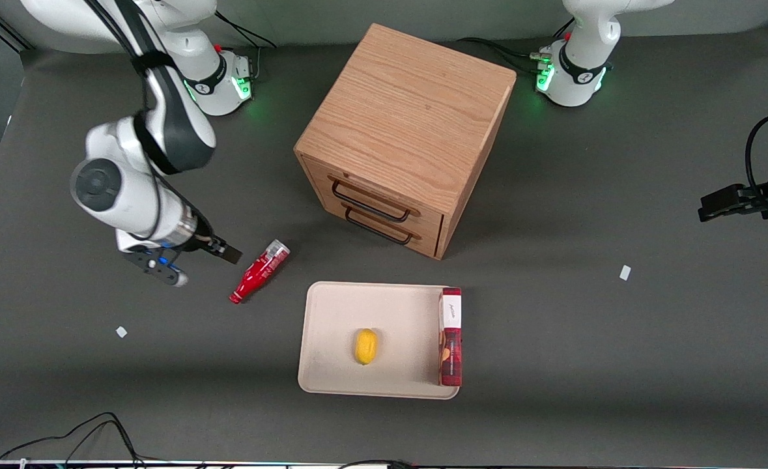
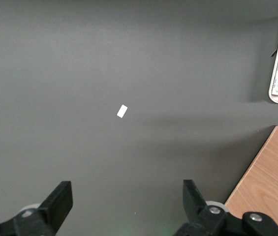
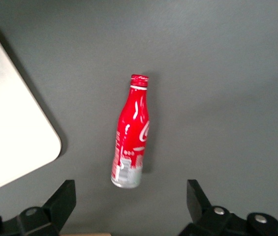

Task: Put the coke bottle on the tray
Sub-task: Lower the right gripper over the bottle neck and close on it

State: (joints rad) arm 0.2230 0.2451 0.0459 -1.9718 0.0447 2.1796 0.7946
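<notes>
The coke bottle (image 1: 259, 271) lay on its side on the dark table (image 1: 585, 339), off the tray (image 1: 338, 365) and just beside that tray's corner nearest the working arm, its red cap pointing toward the front camera and its silvery base toward the wooden drawer cabinet (image 1: 410, 130). The right wrist view showed the white script along the bottle (image 3: 131, 133) and the rounded tray corner (image 3: 40, 137) close to it, not touching. The gripper (image 1: 191, 260) hung near the bottle, toward the working arm's end of the table, touching nothing; in the wrist view its two fingers (image 3: 62, 201) stood wide apart with the bottle's base between them. The front view showed the tray's load: a yellow lemon (image 1: 366, 346) near its middle and a flat red box (image 1: 450, 337) along the edge toward the parked arm.
</notes>
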